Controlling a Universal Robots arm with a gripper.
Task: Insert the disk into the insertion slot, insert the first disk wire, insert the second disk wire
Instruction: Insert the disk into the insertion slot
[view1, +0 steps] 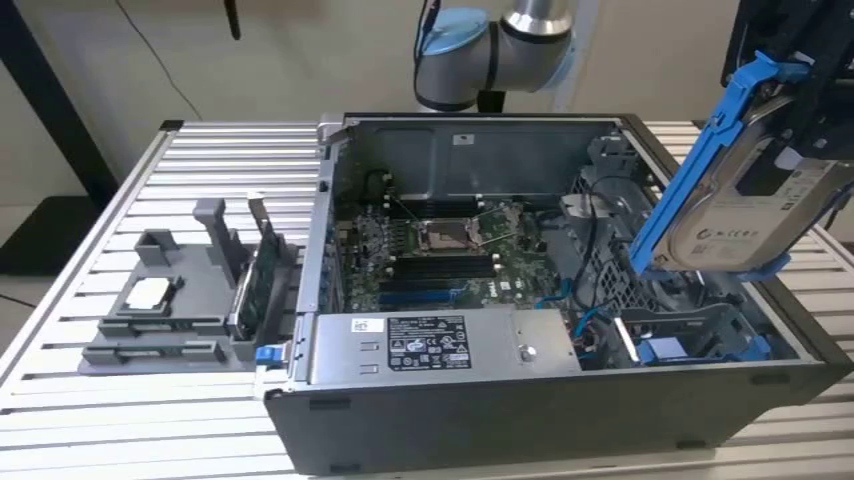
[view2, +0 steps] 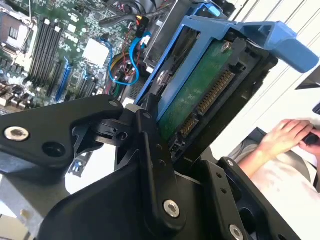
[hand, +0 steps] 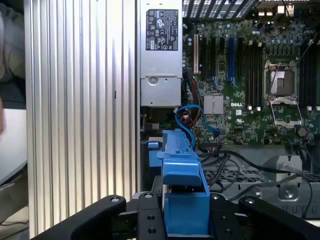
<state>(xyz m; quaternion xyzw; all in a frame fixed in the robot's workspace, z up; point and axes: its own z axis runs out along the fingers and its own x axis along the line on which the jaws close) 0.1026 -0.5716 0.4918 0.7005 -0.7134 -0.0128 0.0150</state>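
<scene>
The disk (view1: 747, 205), silver-grey with a white label, sits in a blue carrier frame (view1: 687, 180) and hangs tilted above the open case's right end in the exterior view. My gripper (view1: 801, 130) is shut on it from above. In the second wrist view its green circuit-board underside (view2: 200, 95) shows between my black fingers (view2: 150, 150). In the first wrist view the blue carrier (hand: 182, 185) is clamped in my gripper (hand: 184, 207). The insertion slot (view1: 687, 325), a dark grey cage, lies below the disk at the case's near right corner. A thin blue wire (hand: 192, 117) loops beside it.
The open computer case (view1: 534, 440) stands on a slatted metal table (view1: 200, 150). Inside are the motherboard (view1: 441, 250) and the grey power-supply box (view1: 441, 345). A grey fixture with parts (view1: 174, 310) is at the exterior view's left. A person's hand (view2: 285, 135) rests beyond the table.
</scene>
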